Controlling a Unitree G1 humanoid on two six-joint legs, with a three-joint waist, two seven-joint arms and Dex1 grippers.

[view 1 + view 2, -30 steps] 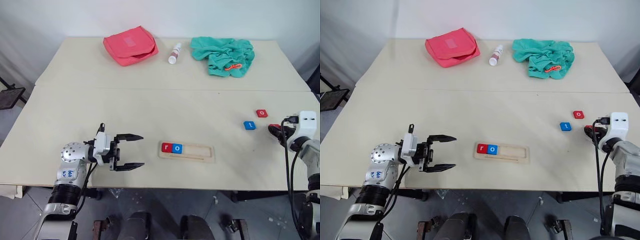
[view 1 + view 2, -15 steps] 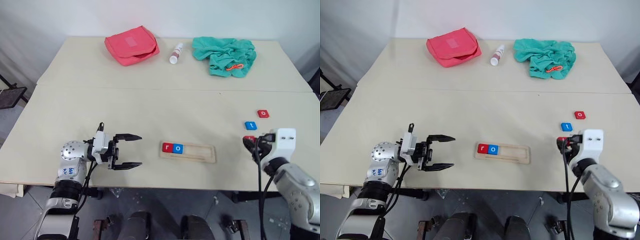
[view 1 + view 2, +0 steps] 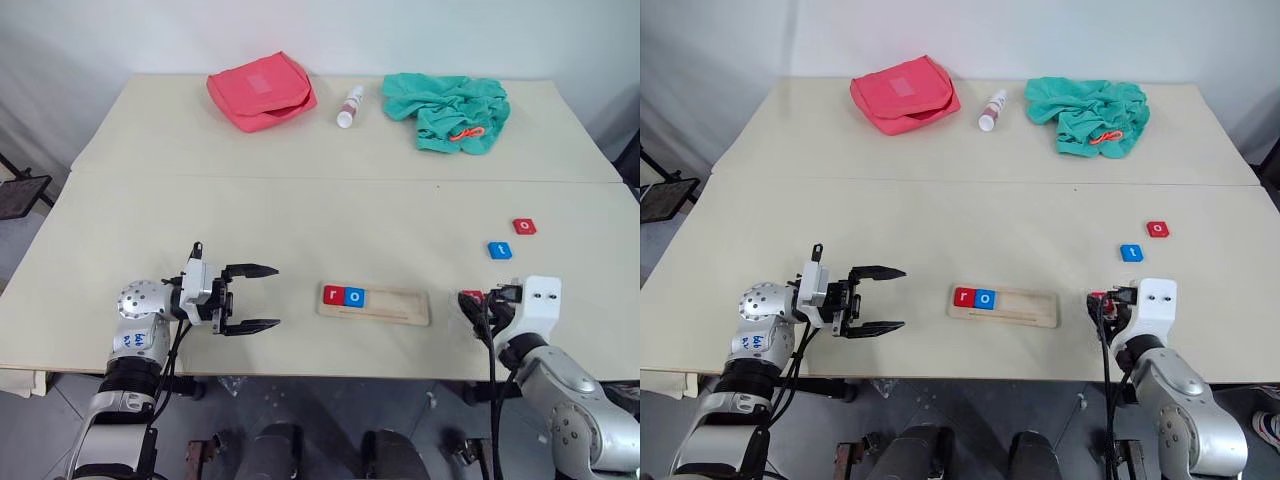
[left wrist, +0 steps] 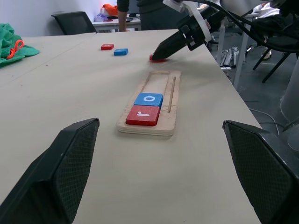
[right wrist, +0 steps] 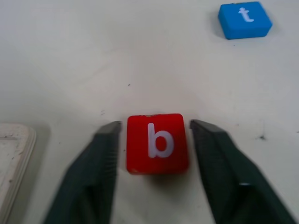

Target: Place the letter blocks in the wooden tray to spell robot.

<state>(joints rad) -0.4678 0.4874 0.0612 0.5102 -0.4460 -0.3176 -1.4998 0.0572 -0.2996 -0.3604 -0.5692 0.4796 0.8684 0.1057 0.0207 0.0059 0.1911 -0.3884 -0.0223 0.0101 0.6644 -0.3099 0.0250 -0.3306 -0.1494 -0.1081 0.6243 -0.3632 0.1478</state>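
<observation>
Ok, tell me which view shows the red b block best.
The right wrist view: the red b block sits close up between the right tool's two fingers, its letter readable. In the left wrist view it is a small red patch at that tool's tip; in the eye views only a red sliver shows beside the tool.

Red r (image 3: 332, 294), blue o (image 3: 354, 296) in wooden tray (image 3: 400, 307)
</observation>
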